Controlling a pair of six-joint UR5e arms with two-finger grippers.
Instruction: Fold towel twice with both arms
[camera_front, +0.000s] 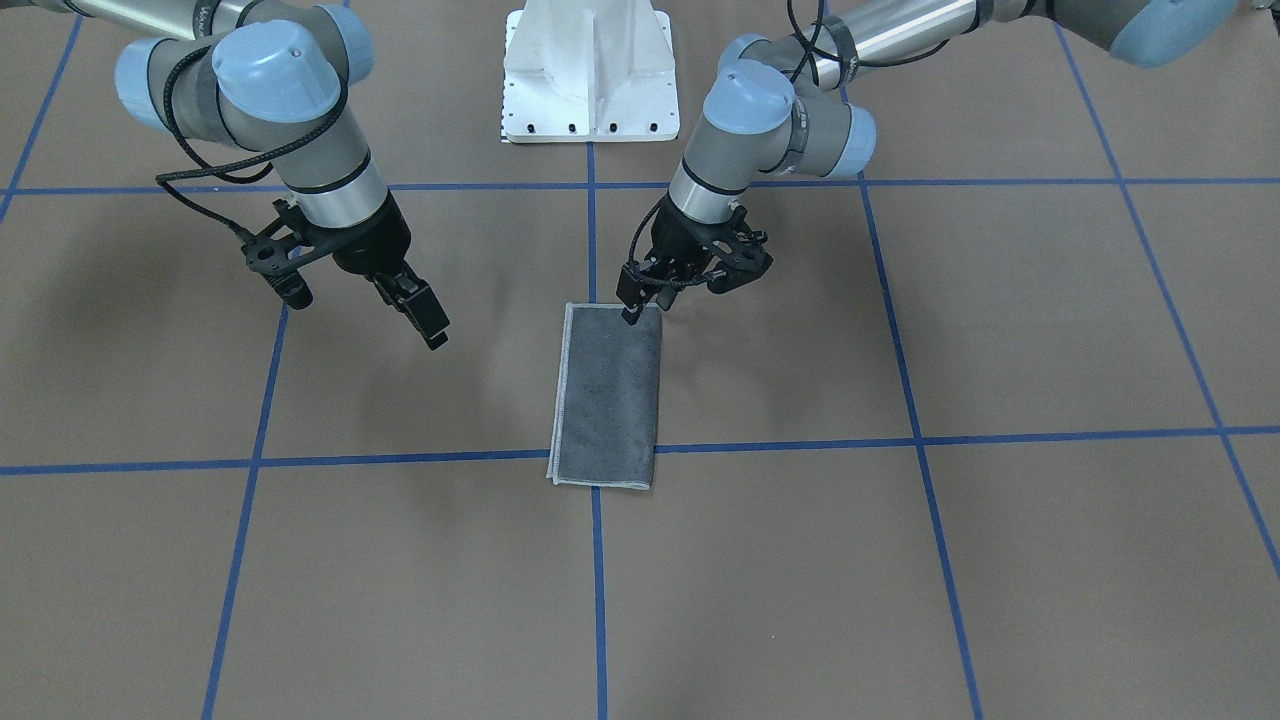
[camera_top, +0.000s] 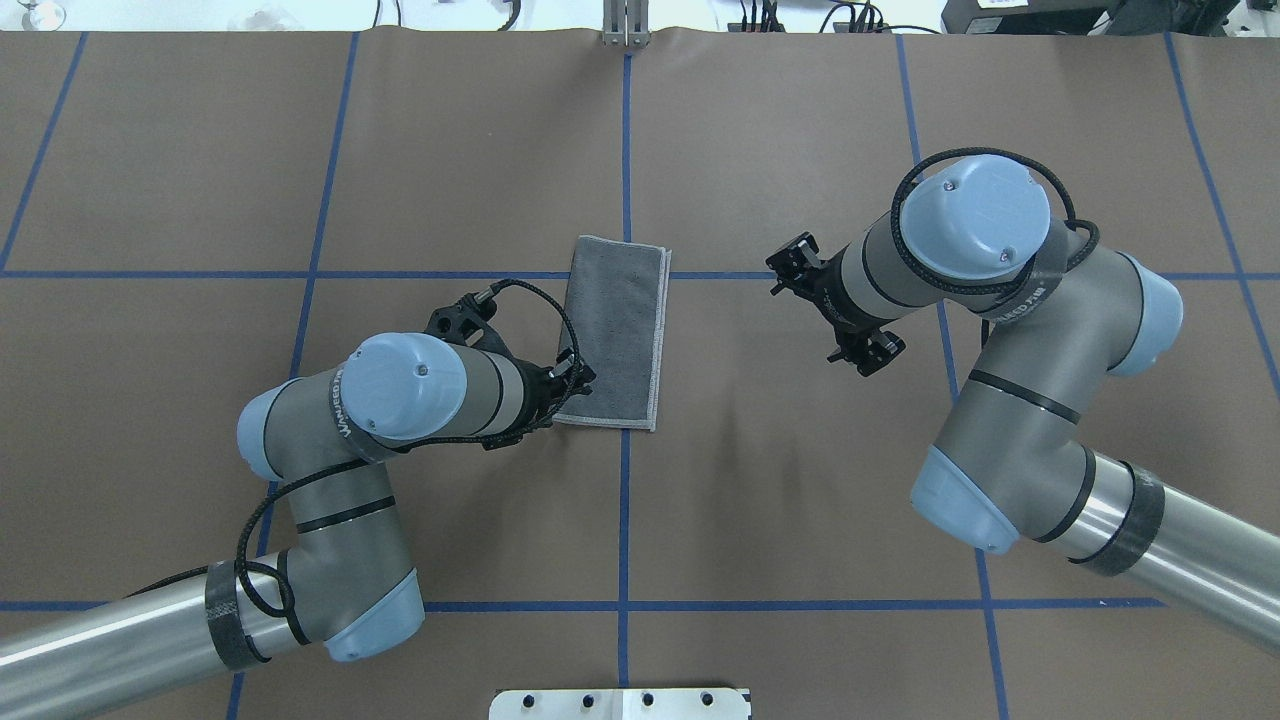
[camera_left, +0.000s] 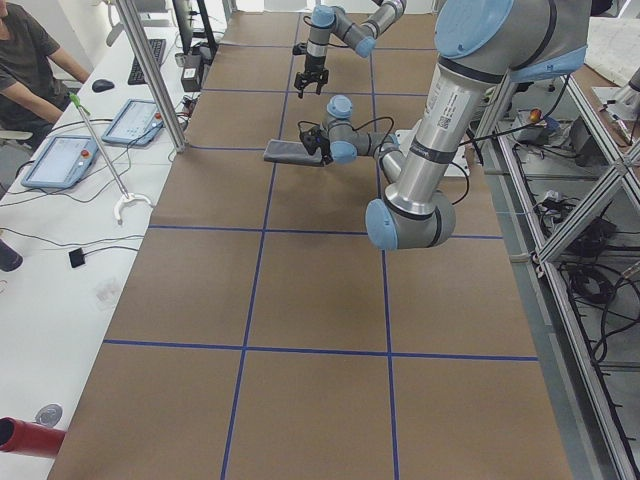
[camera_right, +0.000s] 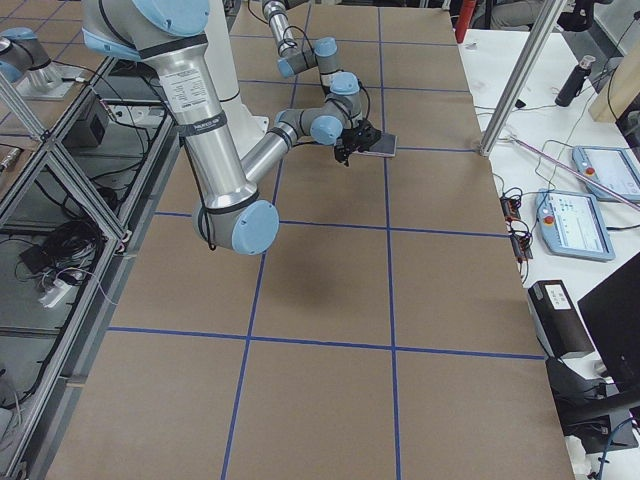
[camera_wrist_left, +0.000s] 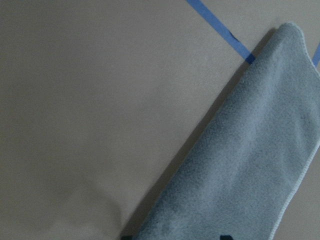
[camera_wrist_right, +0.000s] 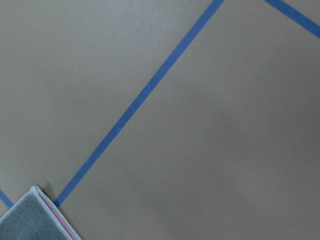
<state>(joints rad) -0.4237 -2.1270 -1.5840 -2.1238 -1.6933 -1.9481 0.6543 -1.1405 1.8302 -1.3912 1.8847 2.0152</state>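
Observation:
The towel (camera_front: 608, 395) lies flat at the table's centre, folded into a narrow strip with its dark grey face up; it also shows in the overhead view (camera_top: 615, 330). A pink sliver shows at its edge in the right wrist view (camera_wrist_right: 52, 210). My left gripper (camera_front: 640, 312) is low over the towel's corner nearest the robot's base (camera_top: 572, 385). Its fingertips stand apart in the left wrist view, with the towel (camera_wrist_left: 240, 165) between them. My right gripper (camera_front: 365, 310) hangs open and empty above the bare table, off to the towel's side (camera_top: 835, 305).
The white pedestal base (camera_front: 590, 70) stands at the robot's edge of the table. Blue tape lines (camera_front: 595, 560) grid the brown table cover. A side desk with tablets (camera_left: 60, 160) and a seated person runs along the far edge.

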